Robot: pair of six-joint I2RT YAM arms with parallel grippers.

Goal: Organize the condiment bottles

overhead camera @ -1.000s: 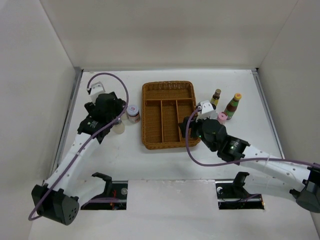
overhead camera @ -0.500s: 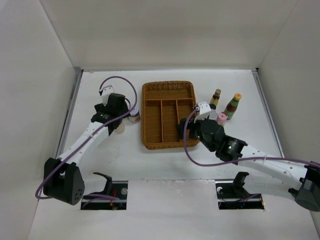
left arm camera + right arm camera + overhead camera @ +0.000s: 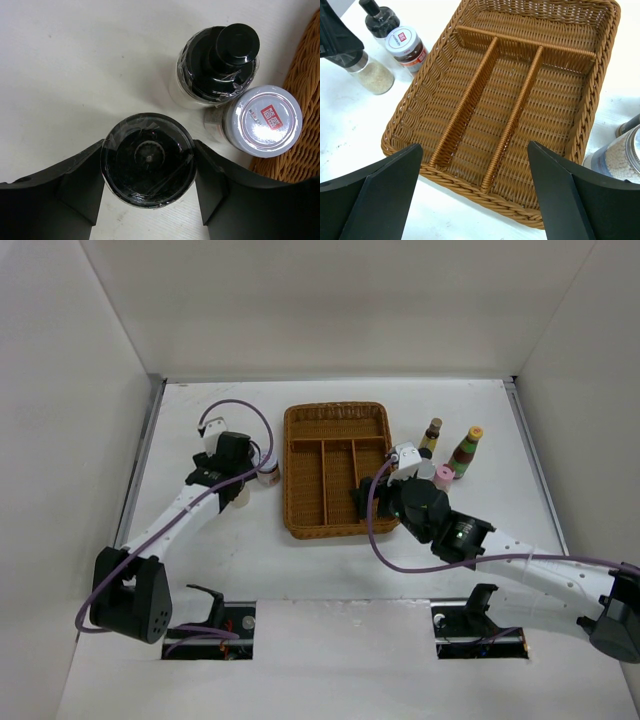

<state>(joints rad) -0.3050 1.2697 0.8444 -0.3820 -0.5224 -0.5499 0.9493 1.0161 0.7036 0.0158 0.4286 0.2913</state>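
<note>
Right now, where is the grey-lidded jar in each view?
Top: grey-lidded jar just left of the tray.
Left wrist: right side, beside the tray's rim, up-right of the black-lidded jar.
Right wrist: upper left, outside the tray's rim.
Shared landmark: the tray.

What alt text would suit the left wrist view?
Black jaws clamp a black-lidded jar from both sides on a white table. Beyond it stand a dark bottle and a grey-lidded jar, next to a wicker tray.
</note>
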